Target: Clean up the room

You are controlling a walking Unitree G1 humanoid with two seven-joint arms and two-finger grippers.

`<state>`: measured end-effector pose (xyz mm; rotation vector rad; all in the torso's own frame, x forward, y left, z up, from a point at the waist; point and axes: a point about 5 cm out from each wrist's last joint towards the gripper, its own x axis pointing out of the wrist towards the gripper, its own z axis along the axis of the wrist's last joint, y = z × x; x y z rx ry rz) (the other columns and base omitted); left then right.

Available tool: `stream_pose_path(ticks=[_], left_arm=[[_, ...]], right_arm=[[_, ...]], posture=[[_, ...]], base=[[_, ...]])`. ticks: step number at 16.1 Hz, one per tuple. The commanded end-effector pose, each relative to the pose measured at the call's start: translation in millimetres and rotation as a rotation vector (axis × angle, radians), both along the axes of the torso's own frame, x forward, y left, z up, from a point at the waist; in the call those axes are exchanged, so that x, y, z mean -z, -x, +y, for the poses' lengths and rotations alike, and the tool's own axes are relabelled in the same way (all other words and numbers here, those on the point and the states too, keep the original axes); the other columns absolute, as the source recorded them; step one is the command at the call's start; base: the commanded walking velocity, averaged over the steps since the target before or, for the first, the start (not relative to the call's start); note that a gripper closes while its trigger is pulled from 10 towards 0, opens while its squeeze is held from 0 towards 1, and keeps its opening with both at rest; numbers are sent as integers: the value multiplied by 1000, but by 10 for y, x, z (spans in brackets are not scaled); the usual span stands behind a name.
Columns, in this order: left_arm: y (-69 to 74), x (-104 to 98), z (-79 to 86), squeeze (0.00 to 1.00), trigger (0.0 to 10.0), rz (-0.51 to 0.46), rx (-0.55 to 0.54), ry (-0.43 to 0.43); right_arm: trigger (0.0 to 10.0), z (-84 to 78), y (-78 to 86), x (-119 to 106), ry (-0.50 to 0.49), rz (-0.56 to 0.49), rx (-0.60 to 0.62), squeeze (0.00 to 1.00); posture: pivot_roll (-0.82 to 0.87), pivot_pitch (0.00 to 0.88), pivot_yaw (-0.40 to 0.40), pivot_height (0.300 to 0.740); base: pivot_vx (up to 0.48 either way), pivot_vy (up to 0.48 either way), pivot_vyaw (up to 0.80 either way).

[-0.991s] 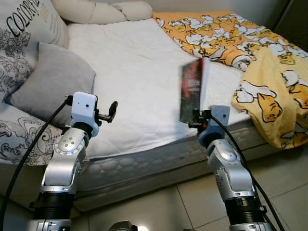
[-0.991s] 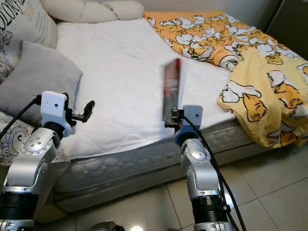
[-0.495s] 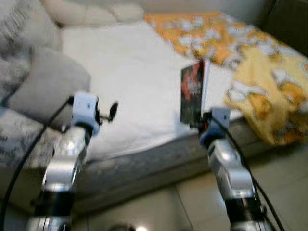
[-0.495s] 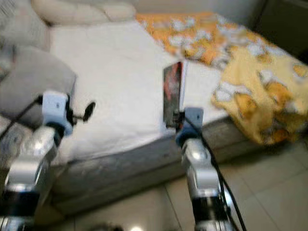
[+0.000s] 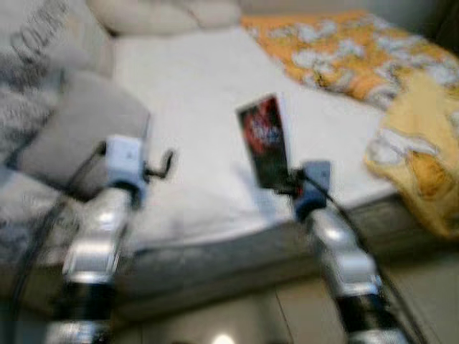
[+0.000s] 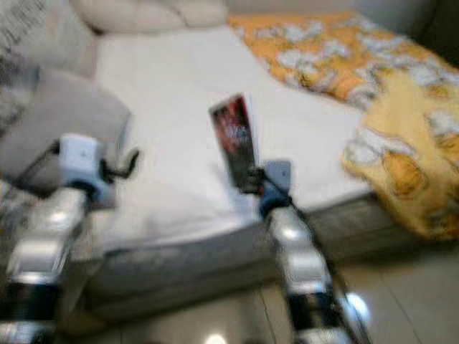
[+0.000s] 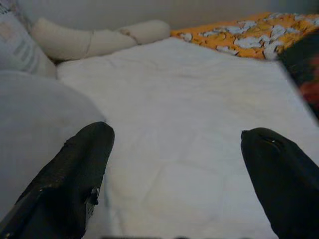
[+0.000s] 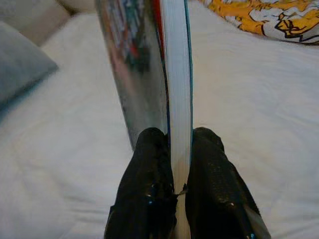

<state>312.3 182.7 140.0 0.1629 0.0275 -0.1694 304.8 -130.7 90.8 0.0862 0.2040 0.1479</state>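
Observation:
A book (image 5: 264,140) with a dark red and black cover stands upright over the front edge of the bed, its lower edge pinched by my right gripper (image 5: 287,188). In the right wrist view the two black fingers (image 8: 149,174) clamp the book (image 8: 172,74) by its glossy cover and white page block. My left gripper (image 5: 163,165) is held up over the white sheet (image 5: 208,93) near the grey pillow (image 5: 79,129); its fingers (image 7: 75,174) are spread wide apart with nothing between them.
A yellow and orange cartoon-print blanket (image 5: 373,64) covers the bed's far right and hangs over the edge (image 5: 423,172). Printed pillows (image 5: 36,57) and cream cushions (image 5: 165,14) line the left and head of the bed. Tiled floor (image 5: 237,315) lies below the mattress edge.
The whole picture has shifted and blurred, so the camera has moved. The book in my right gripper now leans left and shows more of its cover. My left gripper has shifted and turned a little at the same height.

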Motion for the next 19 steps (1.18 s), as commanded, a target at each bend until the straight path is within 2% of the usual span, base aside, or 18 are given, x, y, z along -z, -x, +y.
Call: stream_pose_path(ticks=[1,4,11,13,16,19], left_arm=[[-2,-37,103,0,10000,-8,-30,-15],[1,-26,103,0,10000,-6,-26,-16],[6,-19,94,0,10000,-4,-19,-18],[7,-20,93,0,10000,-5,-20,-18],[4,-35,110,0,10000,-7,-20,-30],[50,-26,119,0,10000,4,13,-59]], right_arm=[[10000,44,-56,-175,-22,-74,-6,0],[10000,27,-55,-166,-45,-66,2,0],[10000,58,-56,-168,-9,-70,-42,0],[10000,86,-50,-171,6,-74,-64,0],[10000,97,-32,-170,-65,-65,-66,0],[10000,90,12,-199,-68,-75,-110,0]], posture=[[45,0,-35,740],[45,0,-35,740],[46,0,-35,740],[47,0,-36,740],[50,0,-37,740],[61,0,-43,740]], base=[[390,0,800],[394,0,0],[392,0,0],[392,0,697],[374,0,267],[0,0,0]])
